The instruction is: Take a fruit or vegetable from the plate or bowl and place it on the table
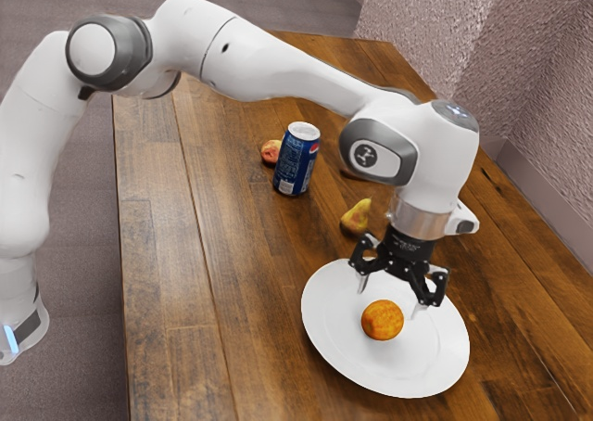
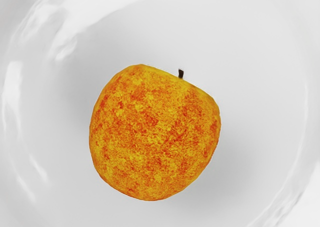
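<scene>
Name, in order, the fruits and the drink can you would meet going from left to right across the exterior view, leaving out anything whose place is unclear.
Red-and-yellow fruit → blue Pepsi can → pear → orange-yellow apple

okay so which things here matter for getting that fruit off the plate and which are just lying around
For the job:
- apple, on the plate
- pincer, open above it
- table, where it should go

Just lying about:
- pear
- can, upright
- reddish fruit, partly behind the can
- brownish thing, mostly hidden by the arm
</scene>
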